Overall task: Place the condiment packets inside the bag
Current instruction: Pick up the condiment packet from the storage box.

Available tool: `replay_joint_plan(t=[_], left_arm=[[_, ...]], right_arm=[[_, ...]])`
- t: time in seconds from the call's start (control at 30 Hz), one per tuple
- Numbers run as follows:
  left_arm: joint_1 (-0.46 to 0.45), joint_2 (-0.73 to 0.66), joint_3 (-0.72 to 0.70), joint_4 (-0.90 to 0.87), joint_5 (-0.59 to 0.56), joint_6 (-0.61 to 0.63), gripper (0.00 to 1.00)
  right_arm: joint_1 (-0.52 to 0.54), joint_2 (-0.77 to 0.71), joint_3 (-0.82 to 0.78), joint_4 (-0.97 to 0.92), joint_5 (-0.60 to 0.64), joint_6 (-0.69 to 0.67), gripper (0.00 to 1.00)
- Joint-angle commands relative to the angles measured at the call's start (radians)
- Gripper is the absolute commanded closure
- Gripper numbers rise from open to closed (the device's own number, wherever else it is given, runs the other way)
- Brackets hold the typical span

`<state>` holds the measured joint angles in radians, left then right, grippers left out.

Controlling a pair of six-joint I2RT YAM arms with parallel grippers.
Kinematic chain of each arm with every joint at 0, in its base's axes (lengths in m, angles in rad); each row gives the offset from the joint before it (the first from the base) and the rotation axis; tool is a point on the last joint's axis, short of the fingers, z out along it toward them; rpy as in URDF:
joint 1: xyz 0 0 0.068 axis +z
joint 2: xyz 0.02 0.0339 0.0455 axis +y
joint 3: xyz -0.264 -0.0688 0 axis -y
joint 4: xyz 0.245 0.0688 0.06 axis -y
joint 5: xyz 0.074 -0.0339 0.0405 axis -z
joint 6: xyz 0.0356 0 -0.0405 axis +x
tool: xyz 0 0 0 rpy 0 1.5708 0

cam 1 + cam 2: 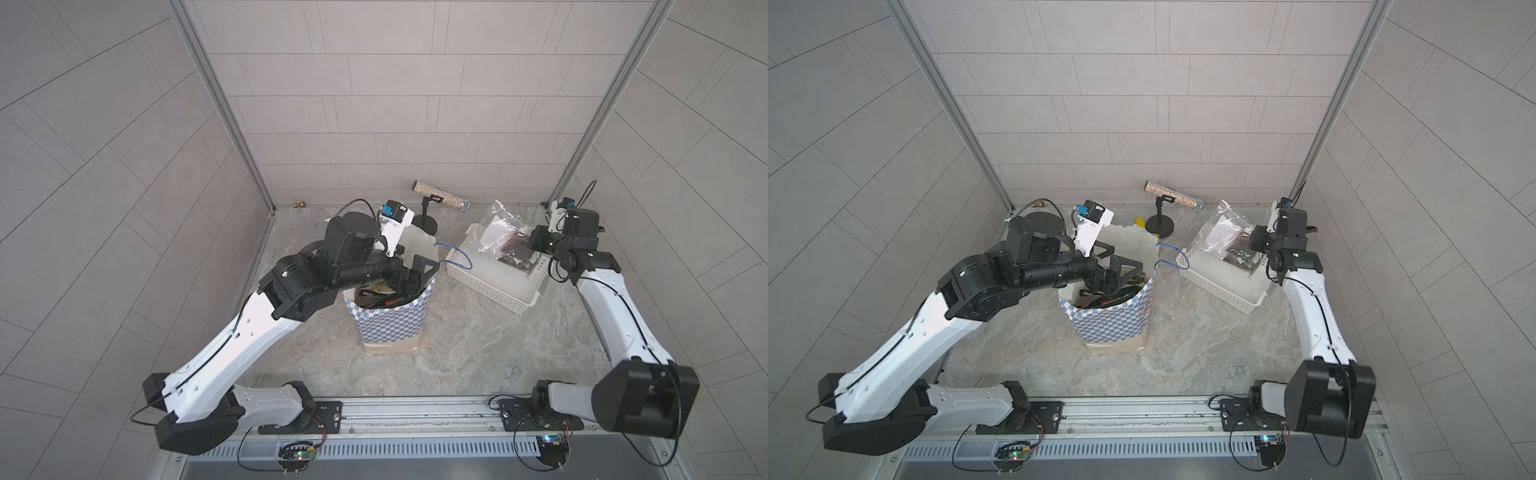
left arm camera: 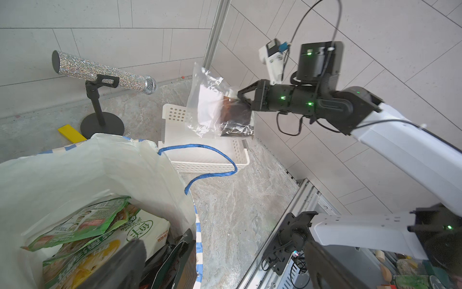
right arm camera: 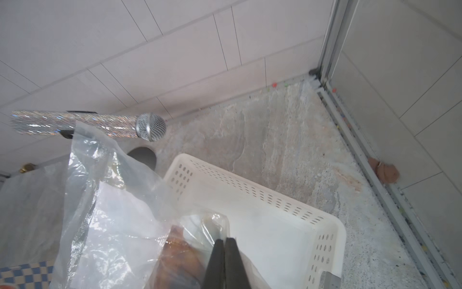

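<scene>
The left gripper (image 1: 1115,276) hangs in the mouth of the bag (image 1: 390,324), its jaws spread wide and gripping nothing. The bag stands upright near the middle of the tabletop, a little left of centre, one blue cord handle drooping over its rim. Several condiment packets (image 2: 82,225) already lie inside it (green ones and a darker one show in the left wrist view). A glittery microphone (image 1: 440,195) sits on a stand at the back edge. A white basket (image 1: 486,286) rests toward the back right corner. Above the basket the right gripper (image 2: 240,98) has its jaws pressed together on the edge of a clear packet (image 2: 212,107) with brown contents, held up clear of the basket floor.
</scene>
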<state>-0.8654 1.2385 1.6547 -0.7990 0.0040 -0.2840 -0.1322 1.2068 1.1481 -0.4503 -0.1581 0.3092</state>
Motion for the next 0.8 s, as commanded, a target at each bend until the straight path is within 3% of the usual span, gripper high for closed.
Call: replay_joint_plan(t=[0.0,0.2,0.3,0.53,0.7,0.77], left_arm=[[-0.005,-0.013,-0.011,0.028,0.04,-0.017,0.0],[-0.006,-0.015,-0.074,0.215,0.17,-0.116,0.0],[-0.006,0.006,-0.088,0.296,0.163,-0.172,0.0],[-0.037,0.126,-0.023,0.435,0.225,-0.246,0.0],[-0.059,0.211,0.052,0.45,0.217,-0.251,0.0],[-0.062,0.242,0.096,0.437,0.223,-0.253,0.05]], right_arm=[[-0.01,-0.15,-0.02,0.054,-0.075,0.053,1.0],[-0.02,-0.357,-0.018,0.094,-0.211,0.181,1.0],[-0.018,-0.418,-0.003,0.126,-0.303,0.261,1.0],[-0.018,-0.462,0.015,0.219,-0.492,0.464,1.0],[-0.017,-0.477,0.021,0.262,-0.562,0.52,1.0],[-0.017,-0.479,0.025,0.268,-0.585,0.529,1.0]])
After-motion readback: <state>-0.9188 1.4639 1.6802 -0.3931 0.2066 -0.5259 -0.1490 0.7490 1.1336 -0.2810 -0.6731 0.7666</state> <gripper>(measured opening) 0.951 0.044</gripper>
